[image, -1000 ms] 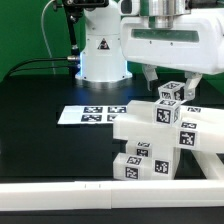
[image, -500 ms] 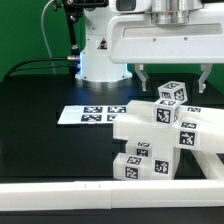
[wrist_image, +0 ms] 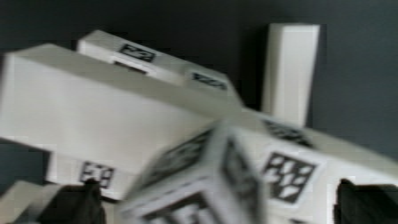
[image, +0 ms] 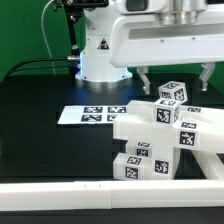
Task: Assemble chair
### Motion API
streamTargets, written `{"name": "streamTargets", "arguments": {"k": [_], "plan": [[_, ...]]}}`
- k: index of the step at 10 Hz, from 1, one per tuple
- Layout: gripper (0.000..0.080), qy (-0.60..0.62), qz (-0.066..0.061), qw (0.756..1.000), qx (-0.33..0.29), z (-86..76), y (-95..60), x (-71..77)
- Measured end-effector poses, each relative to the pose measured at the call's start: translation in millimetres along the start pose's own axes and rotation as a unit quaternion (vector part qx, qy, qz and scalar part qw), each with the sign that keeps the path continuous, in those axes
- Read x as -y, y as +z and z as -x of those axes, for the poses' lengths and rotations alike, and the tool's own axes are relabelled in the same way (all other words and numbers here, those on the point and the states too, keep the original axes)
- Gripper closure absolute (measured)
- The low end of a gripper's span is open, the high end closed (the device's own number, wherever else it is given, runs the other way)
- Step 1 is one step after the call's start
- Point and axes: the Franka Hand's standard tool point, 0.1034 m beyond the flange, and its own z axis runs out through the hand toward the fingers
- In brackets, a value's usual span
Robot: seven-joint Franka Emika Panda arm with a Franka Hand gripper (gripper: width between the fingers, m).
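One gripper, fingers spread and holding nothing, hangs directly above one stacked white chair; one marker board lies beyond.

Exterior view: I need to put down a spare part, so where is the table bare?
Bare: the black table left of the chair and in front of the marker board. Crowded: the right side, under the gripper.

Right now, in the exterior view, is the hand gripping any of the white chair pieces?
No. The hand hangs open above the chair, with its fingers standing clear on either side of the top tagged block.
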Motion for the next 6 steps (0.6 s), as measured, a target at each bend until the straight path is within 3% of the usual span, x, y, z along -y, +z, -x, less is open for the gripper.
{"name": "streamTargets", "arguments": {"k": [3,4,5,6], "plan": [[0.0173,0.005,0.002,1.0,0.002,1.1,1.3,-1.7],[0.0386,0.008,0.002,1.0,0.002,1.1,1.4,-1.9],[0.0386,0.053,0.001,0.999,0.002,1.3,1.7,-1.7],[0.052,0.094,0.001,0.996,0.002,1.4,1.8,-1.5]]}}
